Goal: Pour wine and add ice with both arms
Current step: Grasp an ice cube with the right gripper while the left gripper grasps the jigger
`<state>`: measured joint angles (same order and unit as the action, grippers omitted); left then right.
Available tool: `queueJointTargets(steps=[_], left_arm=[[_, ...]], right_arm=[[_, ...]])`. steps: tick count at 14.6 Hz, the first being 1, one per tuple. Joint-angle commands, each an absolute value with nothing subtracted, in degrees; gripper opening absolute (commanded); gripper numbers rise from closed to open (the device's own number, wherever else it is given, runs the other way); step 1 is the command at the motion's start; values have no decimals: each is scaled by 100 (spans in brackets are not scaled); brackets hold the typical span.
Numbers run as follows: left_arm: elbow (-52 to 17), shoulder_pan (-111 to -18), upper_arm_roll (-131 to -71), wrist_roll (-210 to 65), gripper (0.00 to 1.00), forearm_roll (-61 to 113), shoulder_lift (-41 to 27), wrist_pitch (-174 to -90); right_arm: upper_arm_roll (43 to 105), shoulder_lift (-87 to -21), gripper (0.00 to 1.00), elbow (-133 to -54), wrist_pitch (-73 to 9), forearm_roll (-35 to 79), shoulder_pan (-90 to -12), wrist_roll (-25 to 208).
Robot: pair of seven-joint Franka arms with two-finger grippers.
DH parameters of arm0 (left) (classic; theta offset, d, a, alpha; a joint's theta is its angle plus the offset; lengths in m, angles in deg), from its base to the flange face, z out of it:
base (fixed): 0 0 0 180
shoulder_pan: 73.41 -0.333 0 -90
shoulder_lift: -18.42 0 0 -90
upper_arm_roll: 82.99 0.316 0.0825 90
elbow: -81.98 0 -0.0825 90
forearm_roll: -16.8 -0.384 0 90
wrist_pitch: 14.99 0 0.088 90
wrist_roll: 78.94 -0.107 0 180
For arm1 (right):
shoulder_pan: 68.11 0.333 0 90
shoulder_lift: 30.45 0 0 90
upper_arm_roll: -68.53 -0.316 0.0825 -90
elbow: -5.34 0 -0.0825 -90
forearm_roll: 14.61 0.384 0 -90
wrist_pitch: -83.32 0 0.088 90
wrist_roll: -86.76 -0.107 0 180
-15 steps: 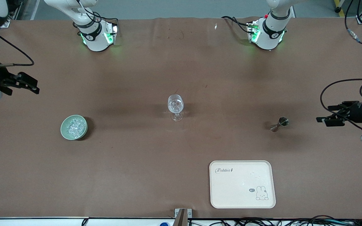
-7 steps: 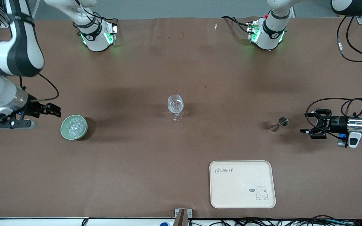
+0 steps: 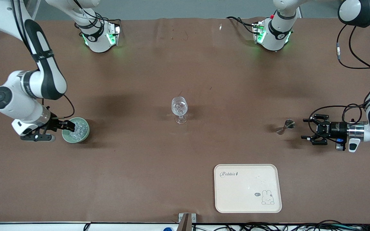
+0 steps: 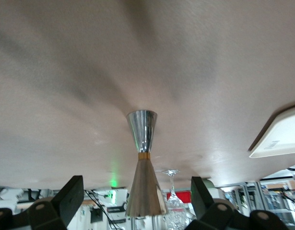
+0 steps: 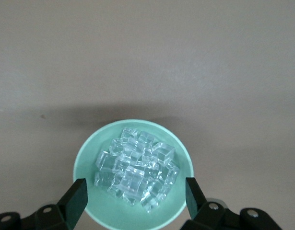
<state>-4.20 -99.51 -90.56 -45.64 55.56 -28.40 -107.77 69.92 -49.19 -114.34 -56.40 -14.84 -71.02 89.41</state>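
Note:
A clear stemmed glass (image 3: 179,109) stands upright mid-table. A green bowl (image 3: 84,134) holding several ice cubes (image 3: 76,129) sits toward the right arm's end. My right gripper (image 3: 68,126) is open at the bowl's rim; in the right wrist view its fingers (image 5: 75,199) stand either side of the bowl (image 5: 85,158) and ice (image 5: 137,172). A silver hourglass-shaped jigger (image 3: 285,126) stands toward the left arm's end. My left gripper (image 3: 304,129) is open, low and level, just short of it. The left wrist view shows the jigger (image 4: 143,163) ahead between the open fingers (image 4: 70,201).
A cream tray (image 3: 247,188) with a rabbit print lies near the front camera, nearer than the jigger; its edge shows in the left wrist view (image 4: 277,139). The glass shows past the jigger in the left wrist view (image 4: 173,211). Brown cloth covers the table.
Both arms swung in from the table's ends. The right gripper came down to the ice bowl. The left gripper moved closer to the jigger.

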Motion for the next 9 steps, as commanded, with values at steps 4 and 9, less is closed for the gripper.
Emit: queueJointTargets(steps=[4, 9], left_arm=[[-424, -9977, -9090, -4492, 93, 6038, -3150, -10754], [-643, -9969, -9142, -4563, 90, 6074, -3150, -10710]], right_arm=[[6950, -5198, 78, -11621, -5871, -1435, -7057, 8693], [6958, -5278, 71, -11630, -5959, -1435, -6978, 8570]])
